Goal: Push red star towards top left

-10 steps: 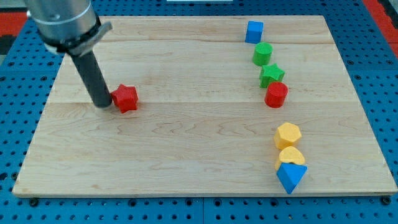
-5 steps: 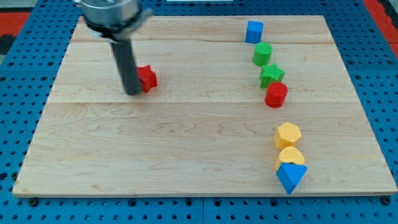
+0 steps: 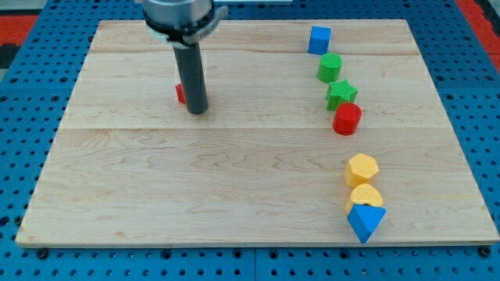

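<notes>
No containers were seen on the wooden counter (image 3: 234,195). The red star block (image 3: 180,94) was mostly hidden behind my tip (image 3: 197,111), shifted right since before; no jaws on the end effector.

Single view: high, front-on, angled down over whole wooden board (image 3: 258,195), medium distance.

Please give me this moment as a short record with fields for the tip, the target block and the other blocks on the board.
tip: my tip rests on the board, left of centre
target: red star, mostly hidden behind the rod, peeking out on its left
right column, upper: blue cube, green cylinder, green star, red cylinder
right column, lower: yellow hexagon, second yellow block, blue triangle
surface: wooden board
</notes>
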{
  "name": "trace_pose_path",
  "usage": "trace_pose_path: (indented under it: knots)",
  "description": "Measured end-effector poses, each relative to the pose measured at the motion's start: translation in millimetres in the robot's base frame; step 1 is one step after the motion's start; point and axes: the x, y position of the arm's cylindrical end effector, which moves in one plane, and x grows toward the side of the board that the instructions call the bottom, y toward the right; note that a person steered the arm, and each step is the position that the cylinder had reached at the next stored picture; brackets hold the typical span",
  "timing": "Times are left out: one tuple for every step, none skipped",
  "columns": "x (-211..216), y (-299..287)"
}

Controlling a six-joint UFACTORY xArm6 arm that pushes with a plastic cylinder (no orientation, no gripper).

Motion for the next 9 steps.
trace_pose_path:
  knots:
    - [-25,-2]
    - [-62,-27]
    - [-100,-65]
    - [-128,-73]
    - [-134,-54]
    - [-106,-36]
    - [-127,5]
    - [-157,13]
    - [-162,8]
